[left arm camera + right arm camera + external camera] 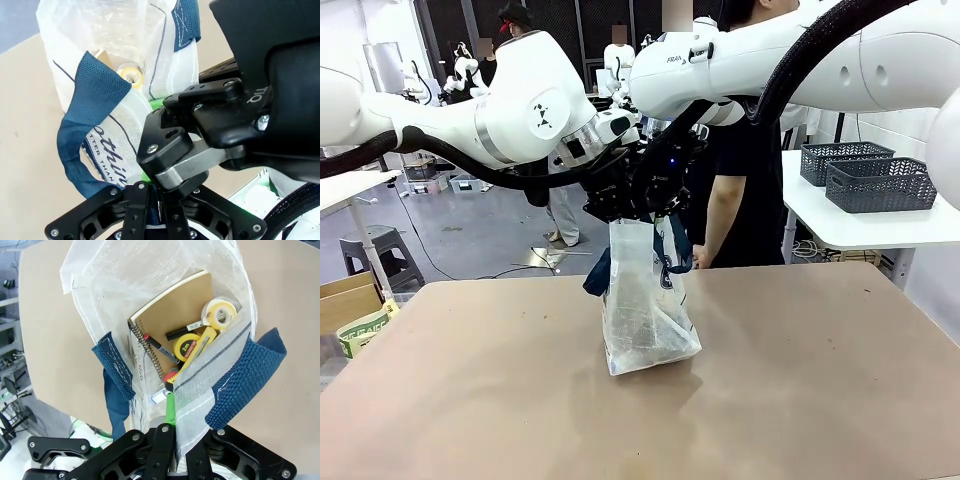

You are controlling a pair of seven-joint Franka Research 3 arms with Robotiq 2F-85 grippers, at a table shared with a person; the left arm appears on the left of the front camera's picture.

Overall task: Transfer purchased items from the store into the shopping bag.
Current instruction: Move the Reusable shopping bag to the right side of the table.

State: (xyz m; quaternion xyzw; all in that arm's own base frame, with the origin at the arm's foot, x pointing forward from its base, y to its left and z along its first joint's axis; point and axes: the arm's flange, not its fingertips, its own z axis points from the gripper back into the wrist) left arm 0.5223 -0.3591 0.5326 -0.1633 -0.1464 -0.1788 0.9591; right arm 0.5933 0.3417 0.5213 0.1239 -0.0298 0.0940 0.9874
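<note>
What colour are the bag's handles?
Dark navy blue handles on the shopping bag, clearest in the right wrist view.

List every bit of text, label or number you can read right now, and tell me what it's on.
"2m": yellow tape measure inside the shopping bag.
"othin", with "THA" beneath: partial navy lettering on the bag's side in the left wrist view; the rest is cut off by folds.
"FRANKA": right arm, small and barely legible.
Green print on the cardboard box at the table's left edge: too blurred.
Marker pen label: too small.
</note>
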